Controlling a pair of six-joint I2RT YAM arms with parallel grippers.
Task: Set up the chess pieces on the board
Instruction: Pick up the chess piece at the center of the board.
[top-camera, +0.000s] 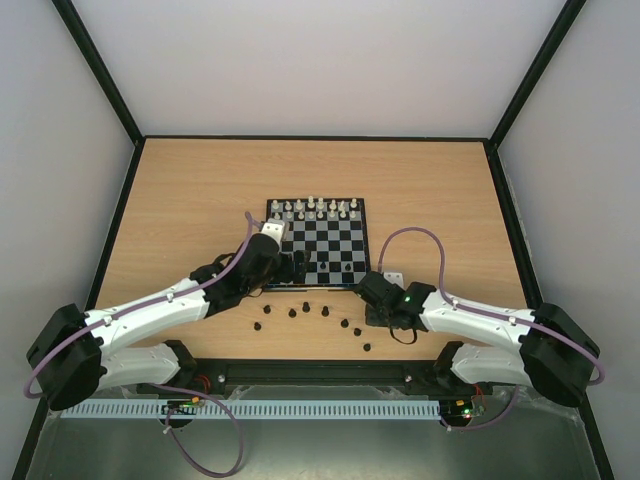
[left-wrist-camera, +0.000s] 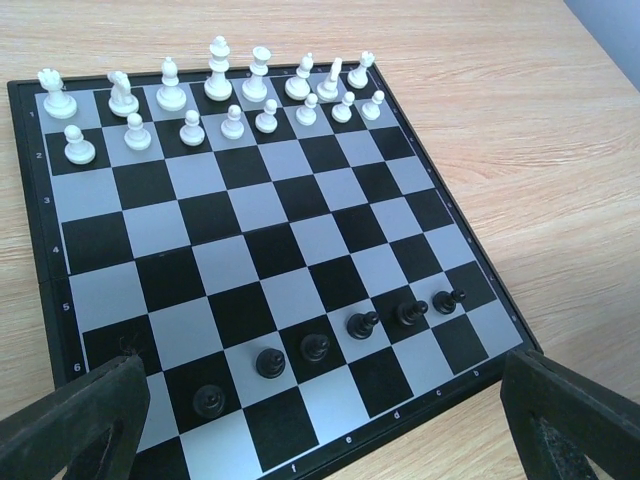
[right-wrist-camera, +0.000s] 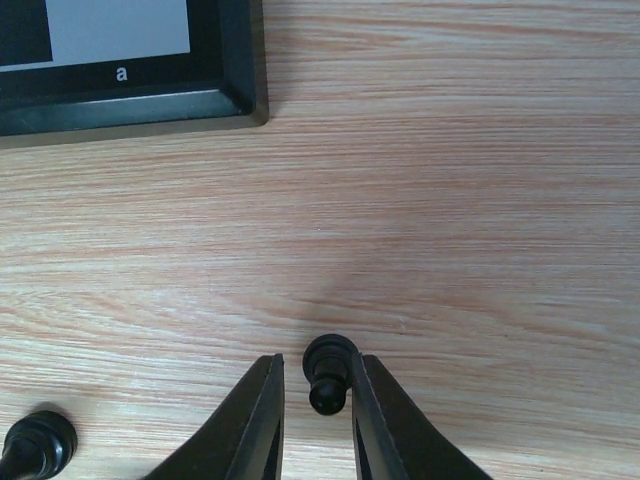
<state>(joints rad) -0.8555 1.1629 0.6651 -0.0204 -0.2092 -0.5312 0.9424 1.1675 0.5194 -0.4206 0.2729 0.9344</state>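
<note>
The board (top-camera: 366, 240) lies mid-table, its checks (left-wrist-camera: 230, 260) filling the left wrist view. Several black chess pieces (left-wrist-camera: 362, 323) stand in a slanting row on its near ranks. More black pieces (top-camera: 292, 313) are scattered on the wood in front of it. My right gripper (right-wrist-camera: 315, 400) is low over the table by the board's corner (right-wrist-camera: 130, 100), its jaws narrowed around an upright black pawn (right-wrist-camera: 328, 372). The right finger touches the pawn; a slim gap remains on the left. My left gripper (left-wrist-camera: 320, 440) hangs wide open over the board's near edge, holding nothing.
White pieces (left-wrist-camera: 215, 95) fill the board's two far ranks. Another loose black piece (right-wrist-camera: 38, 445) stands left of my right fingers. Dark frame rails and pale walls bound the wooden table (top-camera: 450, 200).
</note>
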